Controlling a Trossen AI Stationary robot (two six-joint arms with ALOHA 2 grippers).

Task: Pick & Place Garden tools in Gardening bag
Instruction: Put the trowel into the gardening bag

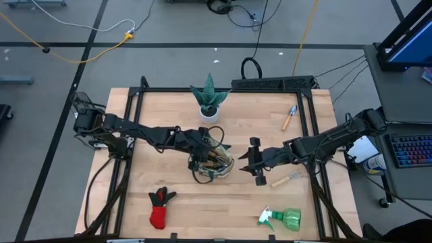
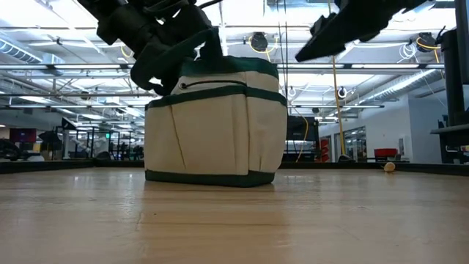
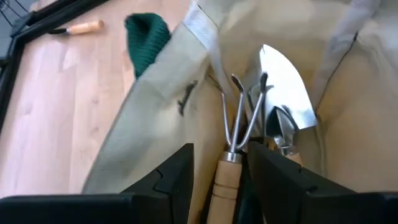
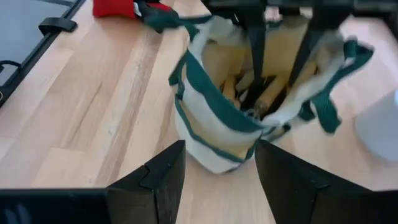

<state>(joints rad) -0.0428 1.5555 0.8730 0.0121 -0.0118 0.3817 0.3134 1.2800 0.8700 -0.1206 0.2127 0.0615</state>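
The beige gardening bag (image 1: 214, 164) with green trim stands upright on its base in the middle of the table. In it stand a wooden-handled rake (image 3: 239, 118), a trowel (image 3: 287, 87) and other tools, heads up. My left gripper (image 1: 208, 150) hangs open over the bag's mouth, its fingers on either side of the rake's handle (image 3: 225, 183) with a gap at each side. My right gripper (image 1: 251, 165) is open, raised just right of the bag (image 4: 245, 118), with nothing between its fingers.
On the table lie a trowel (image 1: 289, 117) at the far right, a wooden-handled fork (image 1: 287, 179) under my right arm, a green spray bottle (image 1: 282, 218) at the near right and a red-black glove (image 1: 159, 206) at the near left. A potted plant (image 1: 209, 98) stands behind the bag.
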